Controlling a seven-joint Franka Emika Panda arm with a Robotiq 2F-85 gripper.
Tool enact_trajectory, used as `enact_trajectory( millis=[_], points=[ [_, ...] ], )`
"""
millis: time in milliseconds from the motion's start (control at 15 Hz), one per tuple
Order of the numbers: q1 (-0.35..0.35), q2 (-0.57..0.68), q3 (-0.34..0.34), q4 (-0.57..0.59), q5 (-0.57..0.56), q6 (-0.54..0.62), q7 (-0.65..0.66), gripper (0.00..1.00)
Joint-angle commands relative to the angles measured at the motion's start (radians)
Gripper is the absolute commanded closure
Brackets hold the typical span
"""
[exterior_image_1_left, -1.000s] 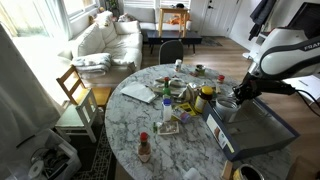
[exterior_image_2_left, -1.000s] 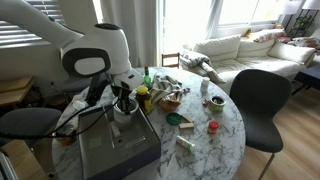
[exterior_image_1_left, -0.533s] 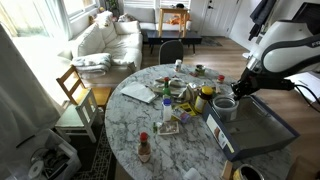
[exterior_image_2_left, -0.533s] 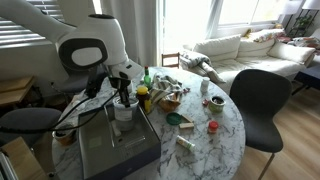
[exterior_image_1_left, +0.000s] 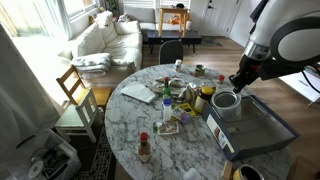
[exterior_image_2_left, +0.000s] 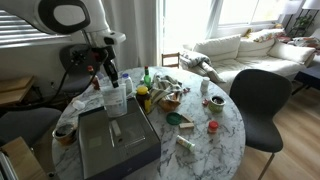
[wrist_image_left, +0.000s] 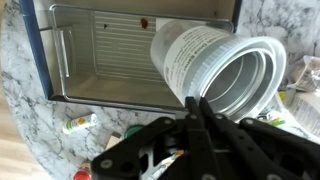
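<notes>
Daylight from wide windows (exterior_image_2_left: 190, 20) falls on a white sofa (exterior_image_1_left: 100, 38), wooden floor (exterior_image_1_left: 215, 55), round marble surface (exterior_image_1_left: 130, 120) and black chair (exterior_image_2_left: 258, 100).

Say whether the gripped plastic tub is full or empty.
Apparently empty: the wrist view looks into the open mouth of the plastic tub and shows only bare walls. The gripper is shut on its rim.

On my wrist camera the gripper (wrist_image_left: 194, 103) sits at the bottom edge, its black fingers pinched together on the near rim of a white plastic cup (wrist_image_left: 205, 58), which is tilted with its open mouth towards the lower right. Behind the cup I see a blue-rimmed metal tray (wrist_image_left: 95, 62) on the marble table (wrist_image_left: 20, 125). A small bottle (wrist_image_left: 78, 122) lies just beside the tray's near edge.
</notes>
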Motion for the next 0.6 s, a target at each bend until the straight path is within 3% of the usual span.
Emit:
enact_trajectory(
  millis=[0,200,533],
  points=[
    [0.044,-0.031,0.063,0.03,-0.074,-0.114,0.013,0.99],
    [0.077,-0.017,0.127,0.077,-0.165,-0.189,0.037,0.99],
    [0.084,0.03,0.178,0.128,-0.369,-0.204,0.176,0.99]
  ],
)
